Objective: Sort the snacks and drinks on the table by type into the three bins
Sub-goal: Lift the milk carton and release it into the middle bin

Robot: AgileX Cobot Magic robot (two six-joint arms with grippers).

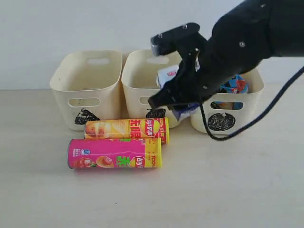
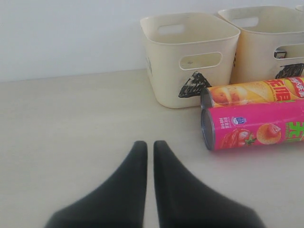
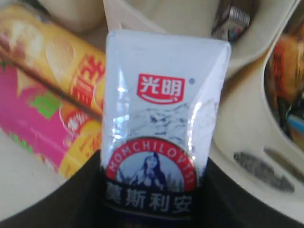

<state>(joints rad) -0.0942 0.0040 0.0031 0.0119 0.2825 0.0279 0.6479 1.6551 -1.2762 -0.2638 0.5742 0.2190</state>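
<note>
My right gripper (image 1: pixel 183 97) is shut on the white and blue carton (image 1: pixel 167 75) (image 3: pixel 164 118), holding it tilted in the air at the front right rim of the middle, square-marked bin (image 1: pixel 137 80). A dark purple carton (image 3: pixel 231 19) lies inside that bin. The yellow-orange can (image 1: pixel 126 129) and the pink can (image 1: pixel 114 153) lie side by side on the table (image 1: pixel 237 190) in front of the bins. The blue bag (image 1: pixel 236 85) and the orange bag (image 3: pixel 285 61) sit in the circle-marked bin (image 1: pixel 247 114). My left gripper (image 2: pixel 150 148) is shut on nothing, well above the table.
The triangle-marked bin (image 1: pixel 88 80) (image 2: pixel 190 57) stands at the left with nothing visible inside. My right arm's black cable (image 1: pixel 266 116) loops down in front of the circle bin. Bare table lies in front of the cans and to the left.
</note>
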